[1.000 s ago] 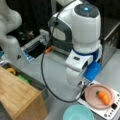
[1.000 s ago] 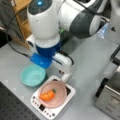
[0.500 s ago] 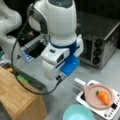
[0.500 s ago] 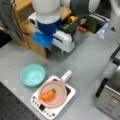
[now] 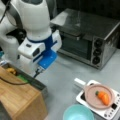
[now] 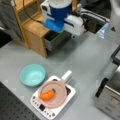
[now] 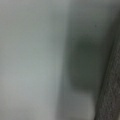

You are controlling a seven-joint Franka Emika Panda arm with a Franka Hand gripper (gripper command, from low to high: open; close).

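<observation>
The fingers did not show in any view, so whether they were spread, pressed together or pinching anything cannot be told; the gripper itself was mostly hidden behind the arm's white and blue wrist block (image 5: 41, 51), which hung over the open drawer (image 6: 56, 37) of a wooden cabinet (image 6: 31, 30) in both front views. That posture put the hand nearest the drawer mouth, well apart from the cookware, and the wrist view gave only a pale grey surface with a dark shadow and a speckled strip along its right edge, too vague to name. Inside the drawer, in a front view, something yellow (image 5: 11, 71) and something green (image 5: 22, 78) lay against its grey wall, their kind unclear. The carrot (image 5: 103, 97) lay in the pink pan (image 5: 91, 98), which sat squarely on the small white cooktop (image 5: 110, 112), its pale handle (image 5: 80, 82) pointing out over the grey table (image 5: 62, 72) toward the arm's side; the pan held nothing else. Just beside the cooktop stood a teal bowl (image 6: 32, 74), upright and empty, not touching the cooktop as far as could be seen. A toaster oven (image 5: 87, 35) stood at a front view's top right with its door closed, clear of the rest.
</observation>
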